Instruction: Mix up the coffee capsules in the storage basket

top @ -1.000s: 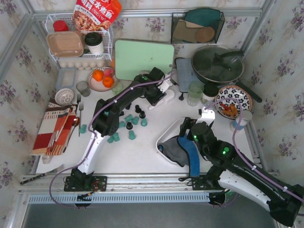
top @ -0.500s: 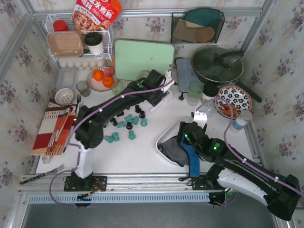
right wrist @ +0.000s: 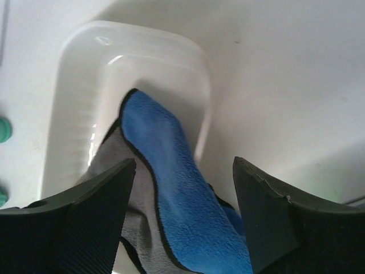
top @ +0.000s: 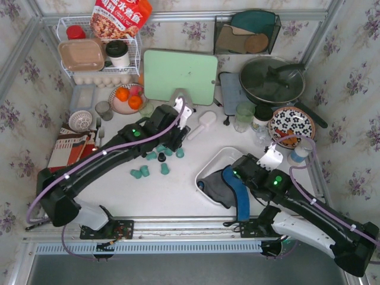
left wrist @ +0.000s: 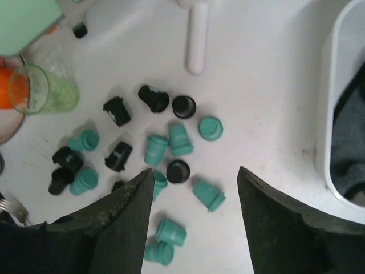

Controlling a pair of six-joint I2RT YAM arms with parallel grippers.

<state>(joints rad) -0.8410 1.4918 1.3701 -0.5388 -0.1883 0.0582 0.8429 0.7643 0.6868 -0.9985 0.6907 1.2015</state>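
Teal and black coffee capsules lie scattered on the white table, several on their sides; from the top view they sit left of the storage basket. None shows inside the basket, which holds a blue cloth over a grey cloth. My left gripper hangs open above the capsules with nothing between its fingers; in the top view it covers part of the group. My right gripper is open over the basket, straddling the blue cloth without touching it, and shows from above too.
A pale green cup and a white scoop handle stand just behind the capsules. A green cutting board, a fruit plate, a pan and a patterned plate line the back and right.
My left arm has swung down to the left, drawing its gripper from beside the scoop back over the capsules. The right gripper has shifted slightly right over the basket.
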